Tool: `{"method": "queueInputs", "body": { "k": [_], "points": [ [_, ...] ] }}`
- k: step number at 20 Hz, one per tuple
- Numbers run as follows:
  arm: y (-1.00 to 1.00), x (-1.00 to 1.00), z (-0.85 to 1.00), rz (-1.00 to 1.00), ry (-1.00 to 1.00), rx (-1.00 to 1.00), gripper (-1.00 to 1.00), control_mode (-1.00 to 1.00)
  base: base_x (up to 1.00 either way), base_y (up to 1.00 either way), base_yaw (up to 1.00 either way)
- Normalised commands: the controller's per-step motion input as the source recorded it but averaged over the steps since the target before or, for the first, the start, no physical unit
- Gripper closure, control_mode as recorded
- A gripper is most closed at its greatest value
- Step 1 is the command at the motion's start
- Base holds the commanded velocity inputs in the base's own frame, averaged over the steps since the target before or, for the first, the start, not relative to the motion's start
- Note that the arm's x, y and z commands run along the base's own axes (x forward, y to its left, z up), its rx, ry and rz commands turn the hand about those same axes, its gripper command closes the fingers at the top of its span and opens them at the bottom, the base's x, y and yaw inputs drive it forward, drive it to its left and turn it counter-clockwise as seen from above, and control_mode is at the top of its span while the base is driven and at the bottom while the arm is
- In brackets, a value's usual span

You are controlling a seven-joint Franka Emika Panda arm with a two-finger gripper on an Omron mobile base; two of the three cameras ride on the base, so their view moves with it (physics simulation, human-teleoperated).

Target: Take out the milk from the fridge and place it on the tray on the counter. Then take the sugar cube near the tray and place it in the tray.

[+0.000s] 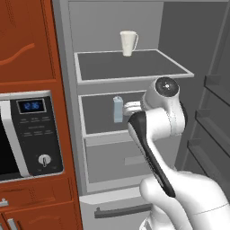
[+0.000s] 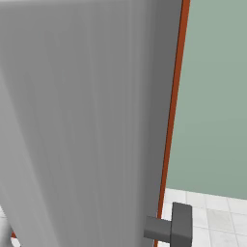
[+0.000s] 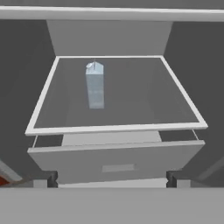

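My fingers (image 3: pixel 52 178) stood spread wide before the fridge (image 1: pixel 72 112), holding nothing, ready to straddle the milk (image 3: pixel 95 85), which stood upright toward the middle shelf's (image 3: pixel 131 94) front, a little left of centre.

The milk (image 1: pixel 117 110) was pale blue-grey, the fridge (image 1: pixel 117 27) grey with dark grey shelves, the mug (image 1: pixel 128 42) white.

Milk (image 3: pixel 95 85) upright on fridge shelf (image 3: pixel 131 94), left of centre — gripper (image 3: pixel 111 178) fingertips wide apart, pale drawer (image 3: pixel 116 162) below.
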Motion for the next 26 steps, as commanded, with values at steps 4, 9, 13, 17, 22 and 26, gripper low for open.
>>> {"method": "queueInputs", "body": {
  "k": [4, 9, 13, 17, 22, 26],
  "points": [
    [0.31, 0.45, -0.03, -0.09, -0.02, 0.00, -1.00, -1.00, 0.00, 0.00, 0.00],
    [0.02, 0.34, 0.00, -0.02, -0.01, 0.00, -1.00, -1.00, 0.00, 0.00, 0.00],
    [-0.01, 0.40, 0.00, 0.00, 0.00, 0.00, -1.00, -1.00, 0.00, 0.00, 0.00],
    [-0.03, 0.28, -0.09, 0.03, -0.01, 0.00, -1.00, -1.00, 0.00, 0.00, 0.00],
    [-0.05, 0.11, -0.26, 0.12, -0.12, 0.00, -1.00, -1.00, 0.00, 0.00, 0.00],
    [0.00, 0.39, -0.21, 0.07, -0.07, 0.00, -1.00, -1.00, 0.00, 0.00, 0.00]
  ]
}}
